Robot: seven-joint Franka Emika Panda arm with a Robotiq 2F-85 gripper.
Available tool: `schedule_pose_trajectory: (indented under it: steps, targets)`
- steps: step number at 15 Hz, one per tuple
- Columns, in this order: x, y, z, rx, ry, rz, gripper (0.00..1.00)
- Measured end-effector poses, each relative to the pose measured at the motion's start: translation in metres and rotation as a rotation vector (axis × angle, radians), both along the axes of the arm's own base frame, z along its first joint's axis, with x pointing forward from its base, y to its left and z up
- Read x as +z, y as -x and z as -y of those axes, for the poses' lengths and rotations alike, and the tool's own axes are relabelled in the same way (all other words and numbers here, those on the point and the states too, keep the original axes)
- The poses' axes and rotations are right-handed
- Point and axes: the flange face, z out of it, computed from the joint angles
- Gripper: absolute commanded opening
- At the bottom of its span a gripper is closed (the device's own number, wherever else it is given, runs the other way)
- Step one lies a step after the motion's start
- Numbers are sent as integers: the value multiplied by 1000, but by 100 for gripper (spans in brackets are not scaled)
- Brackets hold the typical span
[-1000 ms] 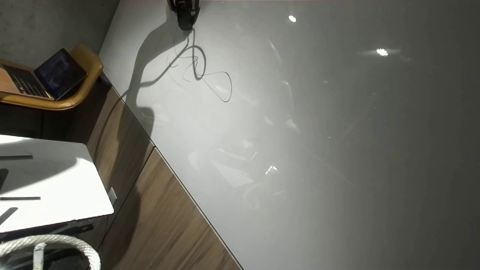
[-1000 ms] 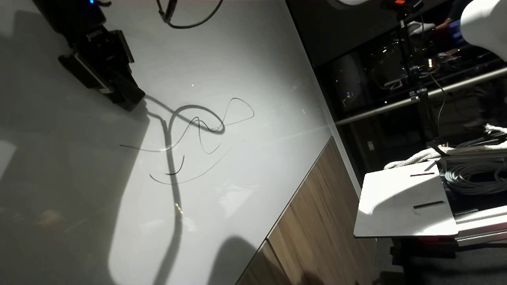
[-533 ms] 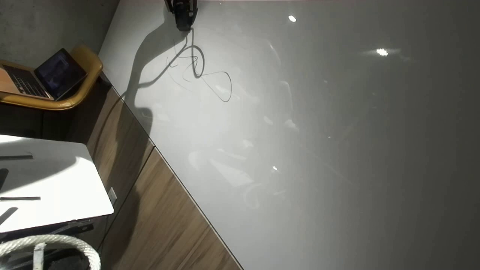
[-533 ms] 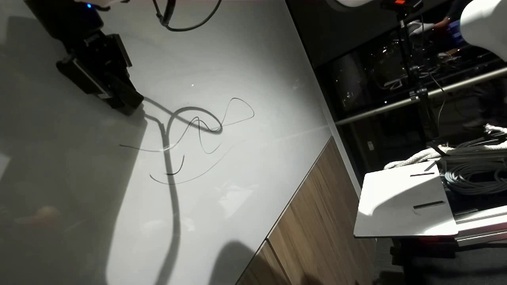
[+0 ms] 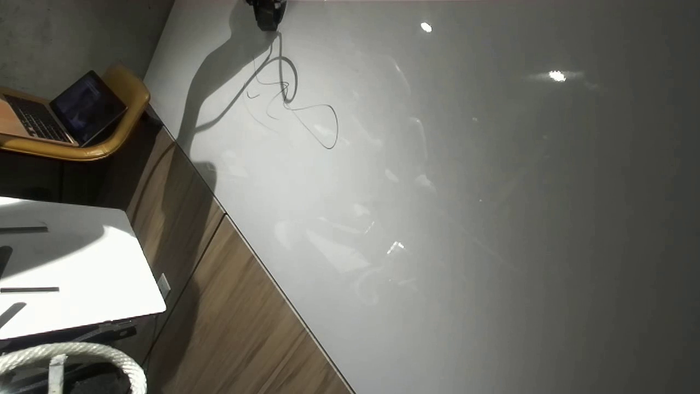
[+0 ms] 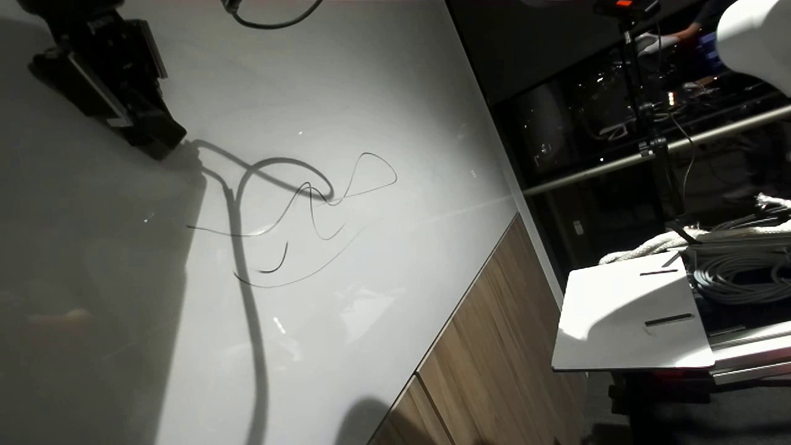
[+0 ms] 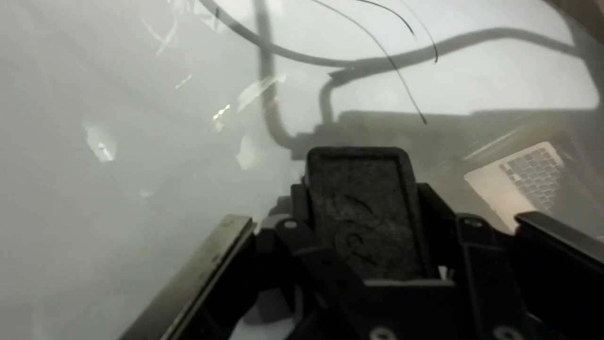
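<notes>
Recorded black on the gripper (image 7: 361, 208), with dull silver-beige on its side strip (image 7: 198, 269). Noted charcoal on the block (image 7: 363, 182), mottled with darker flecks and curls. Found pale grey on the board (image 5: 465, 284), darkening toward one side, crossed by thin black squiggly lines (image 6: 307, 184) and grey shadows (image 6: 250, 306). Observed brown streaked wood grain on the panels (image 5: 240, 306) in both exterior views. In an exterior view, logged mustard yellow on the chair (image 5: 124, 85), rosy gold on the laptop (image 5: 12, 123) with black on its keys (image 5: 41, 120) and screen (image 5: 90, 106), and blotchy grey on the wall (image 5: 76, 38). Listed white with black slots (image 5: 29, 289) on the plate (image 5: 93, 273) and off-white twist pattern on the rope (image 5: 82, 348).
</notes>
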Motion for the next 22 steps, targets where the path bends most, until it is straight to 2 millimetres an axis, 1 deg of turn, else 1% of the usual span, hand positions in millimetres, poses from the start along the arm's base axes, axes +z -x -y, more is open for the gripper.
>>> schedule_pose_trajectory:
  steps: [3, 9, 13, 15, 18, 20, 22]
  targets:
    - [22, 6, 7, 17, 3, 39, 31]
    - [63, 16, 28, 15, 8, 110, 31]
    - [82, 19, 42, -1, 0, 138, 31]
    - [85, 19, 45, -3, -3, 142, 31]
    - [81, 18, 43, -1, 0, 138, 31]
    - [74, 16, 38, 5, 6, 129, 31]
    - [62, 14, 28, 16, 16, 117, 31]
